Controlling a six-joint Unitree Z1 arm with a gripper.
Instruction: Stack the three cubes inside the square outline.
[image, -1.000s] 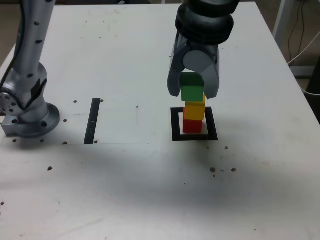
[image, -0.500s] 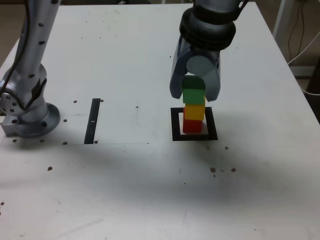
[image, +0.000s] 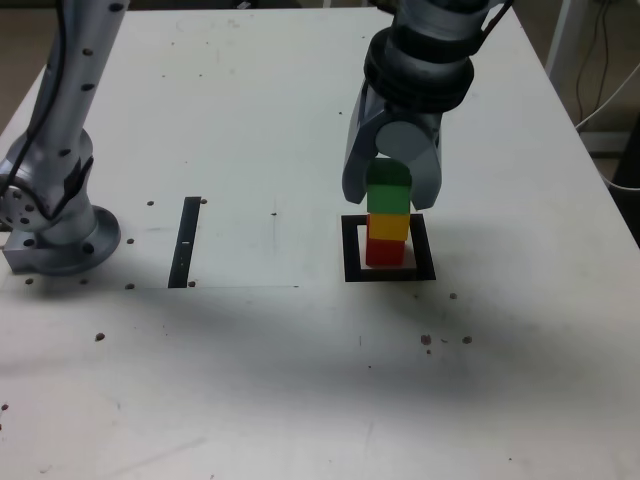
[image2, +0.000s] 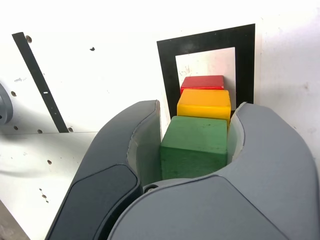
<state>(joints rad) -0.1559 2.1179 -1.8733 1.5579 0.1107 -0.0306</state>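
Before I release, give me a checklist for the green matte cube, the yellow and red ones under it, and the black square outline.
1. Green matte cube between both fingers of the gripper: ok.
2. Red matte cube standing inside the thick black square outline: ok.
3. Yellow matte cube stacked on the red one: ok.
4. Green cube above the yellow one: ok.
5. Green cube seated on the yellow one, no gap: cannot tell; the green cube covers that join in both views.
6. Fingers opened, green cube released: not ok, the grip is closed on it.
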